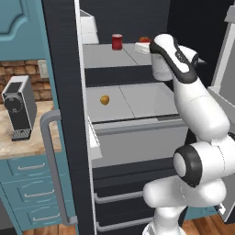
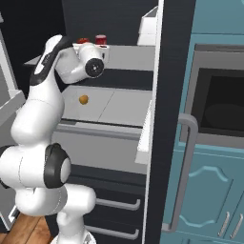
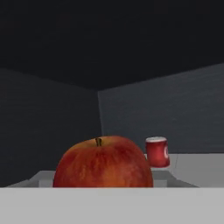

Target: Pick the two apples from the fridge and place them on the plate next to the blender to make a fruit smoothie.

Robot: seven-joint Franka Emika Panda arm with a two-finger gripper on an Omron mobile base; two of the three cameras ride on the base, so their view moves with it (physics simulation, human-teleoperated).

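The fridge (image 1: 64,69) stands open, and my arm reaches onto its upper grey shelf (image 1: 101,55). There my gripper (image 1: 143,47) is right at the red apple (image 1: 144,40), which looms close and low in the hand view (image 3: 103,162). My fingertips are hidden, so whether they are open or closed on the fruit is unclear. The yellow-orange apple (image 1: 104,99) lies alone on the shelf below, also seen from the right (image 2: 84,99). The plate and the blender are out of view.
A red can (image 3: 157,152) stands on the upper shelf just beyond the red apple. The open fridge doors flank my arm, with a long grey handle (image 1: 50,160). A coffee machine (image 1: 19,108) sits on the left counter; an oven (image 2: 219,105) is at right.
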